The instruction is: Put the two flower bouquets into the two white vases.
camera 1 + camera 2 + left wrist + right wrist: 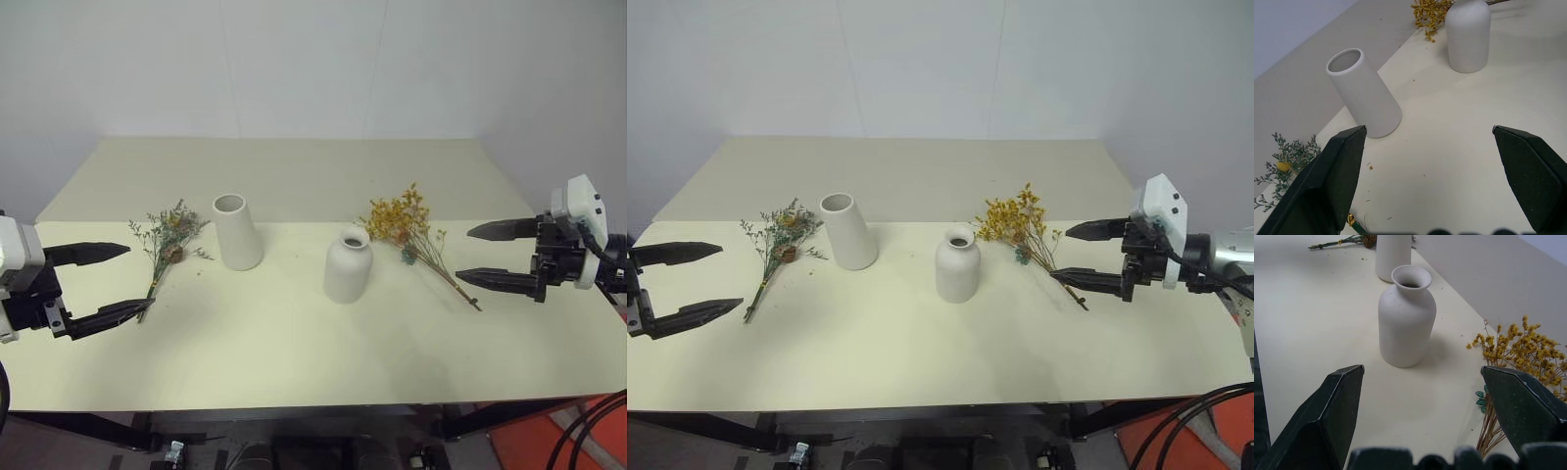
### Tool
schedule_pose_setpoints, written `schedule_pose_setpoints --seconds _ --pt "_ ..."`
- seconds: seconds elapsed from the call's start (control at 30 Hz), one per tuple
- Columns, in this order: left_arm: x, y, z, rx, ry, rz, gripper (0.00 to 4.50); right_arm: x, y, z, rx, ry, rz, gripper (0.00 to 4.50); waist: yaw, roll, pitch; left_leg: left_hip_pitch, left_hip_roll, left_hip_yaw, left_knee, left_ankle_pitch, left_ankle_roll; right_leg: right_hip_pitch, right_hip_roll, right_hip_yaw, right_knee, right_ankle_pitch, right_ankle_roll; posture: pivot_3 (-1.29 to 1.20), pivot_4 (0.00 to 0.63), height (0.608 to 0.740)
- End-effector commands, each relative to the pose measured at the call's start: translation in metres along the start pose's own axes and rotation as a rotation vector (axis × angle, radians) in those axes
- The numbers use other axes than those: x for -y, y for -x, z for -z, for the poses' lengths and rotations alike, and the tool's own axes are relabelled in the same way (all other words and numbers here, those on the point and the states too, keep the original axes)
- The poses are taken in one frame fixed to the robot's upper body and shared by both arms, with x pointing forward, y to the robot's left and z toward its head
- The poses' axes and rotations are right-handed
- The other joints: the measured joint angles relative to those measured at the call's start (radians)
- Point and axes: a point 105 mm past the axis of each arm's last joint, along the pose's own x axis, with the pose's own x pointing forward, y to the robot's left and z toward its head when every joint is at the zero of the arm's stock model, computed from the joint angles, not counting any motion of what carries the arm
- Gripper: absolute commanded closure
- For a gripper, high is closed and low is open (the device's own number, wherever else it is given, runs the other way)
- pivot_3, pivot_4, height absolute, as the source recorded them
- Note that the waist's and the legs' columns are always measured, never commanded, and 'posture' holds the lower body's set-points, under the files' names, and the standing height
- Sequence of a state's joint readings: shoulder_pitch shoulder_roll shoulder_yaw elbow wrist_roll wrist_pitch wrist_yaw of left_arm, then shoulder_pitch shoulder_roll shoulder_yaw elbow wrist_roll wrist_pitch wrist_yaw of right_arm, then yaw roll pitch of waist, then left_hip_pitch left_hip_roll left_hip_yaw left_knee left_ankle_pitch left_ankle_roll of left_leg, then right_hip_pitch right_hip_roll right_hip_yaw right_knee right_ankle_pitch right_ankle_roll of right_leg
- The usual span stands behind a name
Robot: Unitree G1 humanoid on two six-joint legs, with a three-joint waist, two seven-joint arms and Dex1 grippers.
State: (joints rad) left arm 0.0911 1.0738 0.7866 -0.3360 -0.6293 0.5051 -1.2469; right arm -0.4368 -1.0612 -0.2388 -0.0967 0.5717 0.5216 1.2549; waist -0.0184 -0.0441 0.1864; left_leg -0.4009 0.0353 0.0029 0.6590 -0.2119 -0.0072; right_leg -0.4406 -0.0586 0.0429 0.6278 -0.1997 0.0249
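Both bunches lie flat on the pale cream tabletop, and neither is in a vase yet. The left gripper has its two black fingers spread wide and empty; the thin green stem end of the wispy grey-green dried bouquet with a brown cone head lies just beside the tip of its lower finger, whether touching I cannot tell. The right gripper is likewise fully spread and holds nothing, and the long brown stems of the bright yellow-orange dried bouquet run down toward its lower finger, ending close by it. Between the two pairs of fingers stand the plain tapered matte white cylinder vase with a wide mouth, nearer the left fingers, and the rounded matte white bottle-shaped vase with a short narrow neck, nearer the right. Both bunches look very light, dry and brittle, so the heads would likely crumble under pressure. The bundled stems, low down, seem the stiffest and safest place to pinch, gently. The narrow neck will probably demand careful stem alignment, and the ceramic vases may tip if nudged.
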Motion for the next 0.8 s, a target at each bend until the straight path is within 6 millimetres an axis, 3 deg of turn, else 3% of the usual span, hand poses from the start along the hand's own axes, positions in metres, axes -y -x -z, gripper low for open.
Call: schedule_pose_setpoints --seconds 0.03,0.37,0.63,0.8 --pt "-0.002 0.002 -0.007 0.001 -0.042 -0.005 0.0 0.001 0.002 -0.009 0.016 0.045 0.015 0.02 0.0 0.0 0.0 0.0 0.0 0.0 0.0 0.0 0.0 0.0 0.0 0.0 0.0 0.0 0.0 0.0 0.15 0.74" --pt "-0.007 0.001 -0.004 -0.006 -0.048 -0.058 0.0 0.001 0.001 -0.008 0.011 0.051 0.013 0.02 0.0 0.0 0.0 0.0 0.0 0.0 0.0 0.0 0.0 0.0 0.0 0.0 0.0 0.0 0.0 0.0 0.15 0.74" --pt "-0.054 -0.027 -0.017 -0.127 0.133 -0.347 0.0 0.0 -0.004 -0.009 0.013 0.052 0.004 0.02 0.004 0.0 0.0 0.001 0.0 -0.001 0.001 0.0 0.0 0.001 0.0 0.0 0.001 0.003 0.006 0.0 0.15 0.74" --pt "-0.08 -0.035 -0.009 -0.285 0.312 -0.51 0.0 -0.005 -0.011 -0.012 0.032 0.052 -0.007 0.02 -0.001 0.0 0.0 0.001 -0.001 -0.001 0.0 0.0 0.0 0.001 0.001 0.0 0.001 0.003 0.007 0.0 0.15 0.74"
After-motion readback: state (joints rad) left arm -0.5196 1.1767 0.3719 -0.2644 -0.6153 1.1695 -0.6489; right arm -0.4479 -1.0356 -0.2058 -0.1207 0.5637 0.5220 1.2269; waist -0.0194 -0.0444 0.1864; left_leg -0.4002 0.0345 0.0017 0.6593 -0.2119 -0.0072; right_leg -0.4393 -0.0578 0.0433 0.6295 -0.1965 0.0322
